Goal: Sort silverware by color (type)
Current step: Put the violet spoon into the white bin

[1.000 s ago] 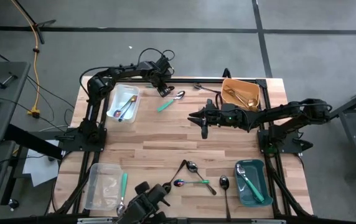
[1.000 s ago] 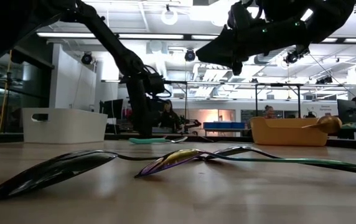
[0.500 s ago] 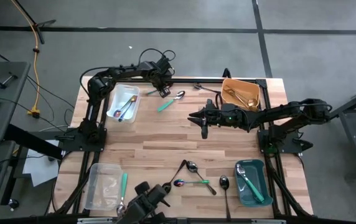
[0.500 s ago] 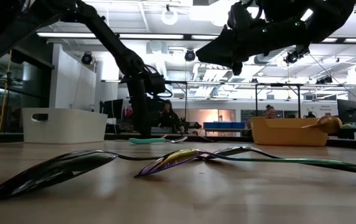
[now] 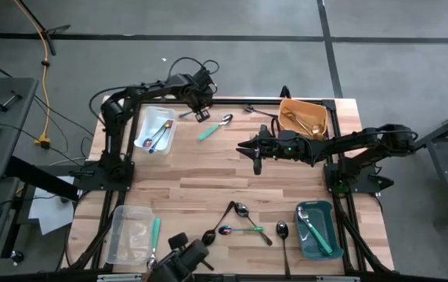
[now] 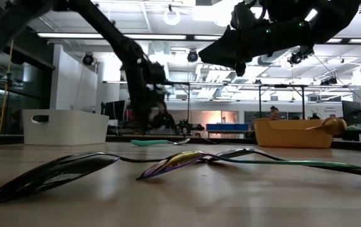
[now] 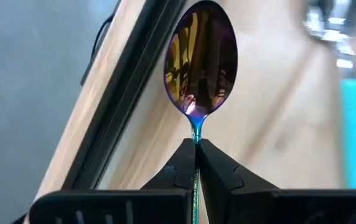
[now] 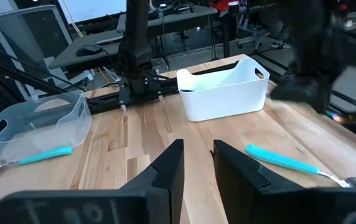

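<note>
My left gripper [image 5: 201, 114] hangs over the table's far edge, next to the white bin [image 5: 155, 129], and is shut on an iridescent rainbow spoon [image 7: 200, 59]. The spoon's bowl sticks out past the fingertips [image 7: 195, 146]. A teal-handled spoon [image 5: 212, 129] lies flat on the wood just right of it. My right gripper [image 5: 257, 160] hovers above the table's middle, its fingers [image 8: 172, 165] a little apart with nothing between them. Several more spoons [image 5: 243, 223], black and iridescent, lie near the front edge. My left gripper pinches the spoon's thin handle just behind the bowl's neck [image 7: 195, 138] between its two fingers. The fingers lie along the handle and point steeply down. The spoon is lifted clear of the table, with its bowl past the fingertips.
An orange bin [image 5: 304, 119] with gold pieces stands at the far right. A teal bin [image 5: 316, 229] is at the near right, and a clear bin [image 5: 130, 233] at the near left has a teal-handled piece [image 5: 155, 233] beside it. Bare wood lies between the two arms.
My left gripper has risen from the tabletop at the far edge, taking the iridescent spoon up with it, clear of the wood.
</note>
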Tool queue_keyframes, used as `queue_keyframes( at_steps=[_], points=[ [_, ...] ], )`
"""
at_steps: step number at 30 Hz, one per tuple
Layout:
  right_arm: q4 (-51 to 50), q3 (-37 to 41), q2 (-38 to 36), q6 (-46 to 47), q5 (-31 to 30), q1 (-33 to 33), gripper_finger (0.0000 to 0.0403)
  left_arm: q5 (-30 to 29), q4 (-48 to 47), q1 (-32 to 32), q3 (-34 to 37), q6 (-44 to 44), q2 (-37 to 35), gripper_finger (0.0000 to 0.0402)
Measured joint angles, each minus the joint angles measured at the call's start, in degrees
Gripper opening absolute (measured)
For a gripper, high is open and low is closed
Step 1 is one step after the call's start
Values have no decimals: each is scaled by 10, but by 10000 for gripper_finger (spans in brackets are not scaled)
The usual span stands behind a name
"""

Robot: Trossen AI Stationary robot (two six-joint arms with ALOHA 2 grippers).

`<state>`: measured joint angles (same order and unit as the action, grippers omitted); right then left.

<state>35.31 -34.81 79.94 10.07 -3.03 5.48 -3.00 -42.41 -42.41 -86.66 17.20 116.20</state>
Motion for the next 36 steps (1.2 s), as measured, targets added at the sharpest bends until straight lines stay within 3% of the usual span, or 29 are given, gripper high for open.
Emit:
queue_keyframes(
  at_steps=[8, 13, 20, 25, 31, 36],
  points=[
    [0, 0, 0, 0, 0, 0, 81, 26, -32, 30, 0, 4, -125, 1],
    [0, 0, 0, 0, 0, 0, 81, 94, 77, 59, 56, -7, -233, 1],
    [0, 0, 0, 0, 0, 0, 81, 142, 285, 116, 261, -58, -420, 1],
    [0, 0, 0, 0, 0, 0, 81, 141, 454, 183, 442, -117, -552, 0],
    [0, 0, 0, 0, 0, 0, 81, 73, 695, 260, 626, -186, -661, 0],
    [1, 0, 0, 0, 0, 0, 81, 29, 808, 295, 702, -201, -686, 0]
  ],
)
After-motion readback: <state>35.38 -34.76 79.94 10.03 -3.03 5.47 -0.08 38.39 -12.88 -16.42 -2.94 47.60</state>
